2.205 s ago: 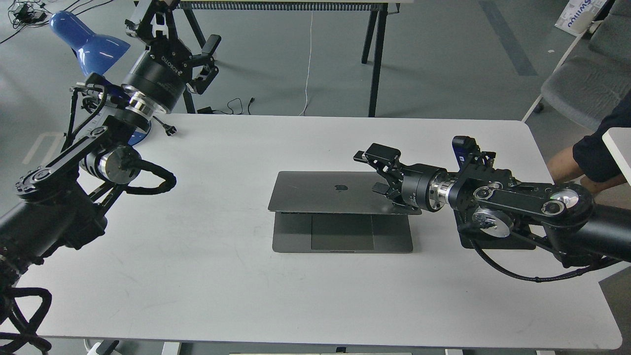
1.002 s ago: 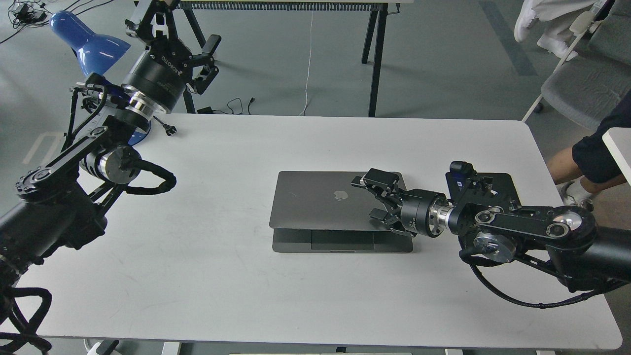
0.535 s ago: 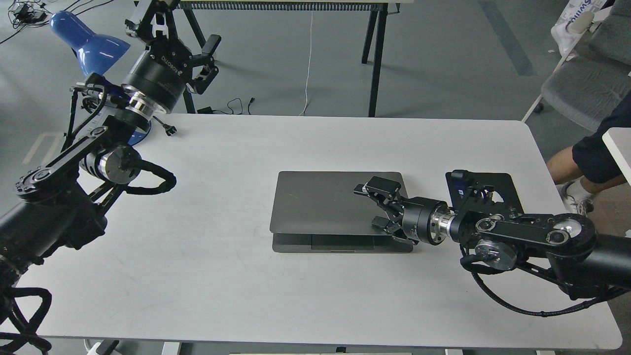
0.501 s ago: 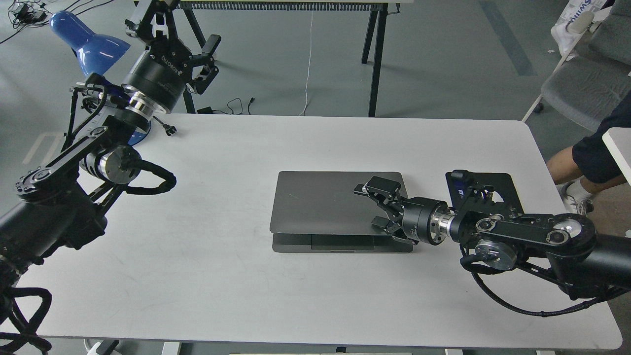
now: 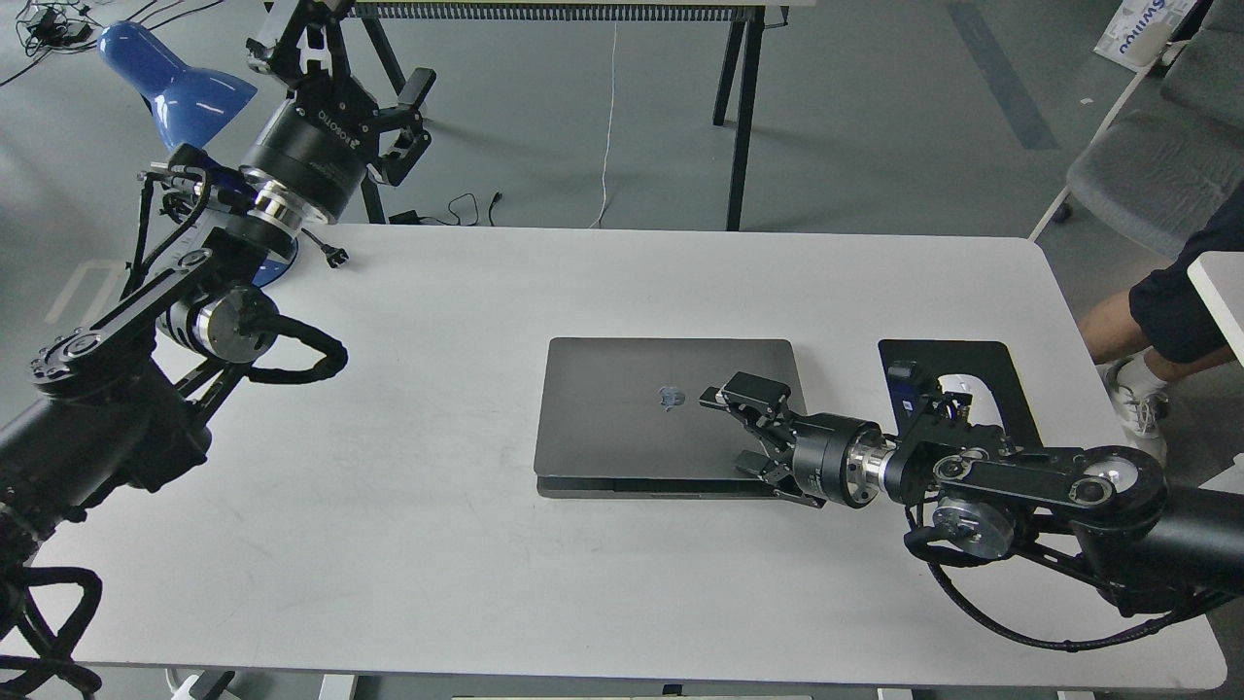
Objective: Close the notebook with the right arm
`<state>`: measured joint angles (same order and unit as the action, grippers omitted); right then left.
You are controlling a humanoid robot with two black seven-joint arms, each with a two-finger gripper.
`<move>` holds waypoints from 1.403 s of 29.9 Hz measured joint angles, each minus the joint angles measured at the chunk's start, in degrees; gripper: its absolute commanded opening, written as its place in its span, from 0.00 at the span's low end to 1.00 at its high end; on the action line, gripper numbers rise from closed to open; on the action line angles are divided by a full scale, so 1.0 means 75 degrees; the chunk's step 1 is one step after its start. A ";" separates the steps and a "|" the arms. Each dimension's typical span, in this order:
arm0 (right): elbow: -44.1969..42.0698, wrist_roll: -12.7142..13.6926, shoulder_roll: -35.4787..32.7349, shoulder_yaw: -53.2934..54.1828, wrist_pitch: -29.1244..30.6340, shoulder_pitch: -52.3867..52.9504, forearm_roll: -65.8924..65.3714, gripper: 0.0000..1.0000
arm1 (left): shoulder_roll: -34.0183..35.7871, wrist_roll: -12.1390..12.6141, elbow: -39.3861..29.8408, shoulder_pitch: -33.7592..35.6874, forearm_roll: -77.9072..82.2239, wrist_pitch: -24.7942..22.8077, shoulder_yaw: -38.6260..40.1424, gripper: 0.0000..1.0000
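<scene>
The grey notebook (image 5: 622,413) lies in the middle of the white table (image 5: 486,583). Its lid, with the dark Apple logo up, is almost flat on the base; only a thin strip of the base shows along the front edge. My right arm (image 5: 1020,481) comes in from the right, low over the table. My right gripper (image 5: 739,433) is open, its fingers resting on the lid's right front part and holding nothing. My left gripper (image 5: 413,122) is open and empty, raised beyond the table's back left corner.
A black mouse pad (image 5: 977,374) with a white mouse lies right of the notebook, partly behind my right arm. A blue desk lamp (image 5: 175,83) stands at the back left. A person's leg (image 5: 1166,311) and a grey chair (image 5: 1157,160) are beyond the right edge.
My right gripper has pushed the lid down and moved toward the front. The lid has dropped from half raised to nearly flat, hiding the trackpad. The left arm has not moved.
</scene>
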<state>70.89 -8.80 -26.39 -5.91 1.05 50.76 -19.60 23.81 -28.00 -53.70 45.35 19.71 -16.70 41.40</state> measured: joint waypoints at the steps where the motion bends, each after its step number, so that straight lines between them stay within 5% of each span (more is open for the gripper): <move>1: -0.0003 0.0000 0.0001 0.0000 -0.0004 -0.0020 -0.0002 1.00 | -0.0002 0.0000 0.0000 0.0000 0.0000 0.0000 0.0000 1.00; 42: 0.0589 -0.0012 -0.0465 0.0345 -0.0286 0.0288 0.0023 1.00 | 0.0001 0.0000 0.0000 0.0000 0.0010 0.0000 0.0000 1.00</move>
<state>75.30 -8.90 -29.87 -3.32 -1.10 52.92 -19.42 23.81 -28.00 -53.70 45.35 19.78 -16.70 41.40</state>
